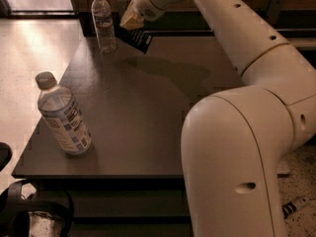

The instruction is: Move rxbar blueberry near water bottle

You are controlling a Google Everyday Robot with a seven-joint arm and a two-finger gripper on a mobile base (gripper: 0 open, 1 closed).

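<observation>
The water bottle (103,22), slim and clear with a white cap and a reddish label band, stands upright at the table's far left corner. My gripper (130,23) is at the far edge, just right of it, opening around the rxbar blueberry (136,38). The dark navy bar hangs tilted below the fingers, just above the tabletop. Whether it touches the table I cannot tell. My white arm reaches across the right side of the view.
A wider bottle with a grey cap and white-and-blue label (63,116) stands near the table's front left corner. The dark table (148,117) has edges at left and front. Pale floor lies to the left. A dark object (29,216) sits below the front edge.
</observation>
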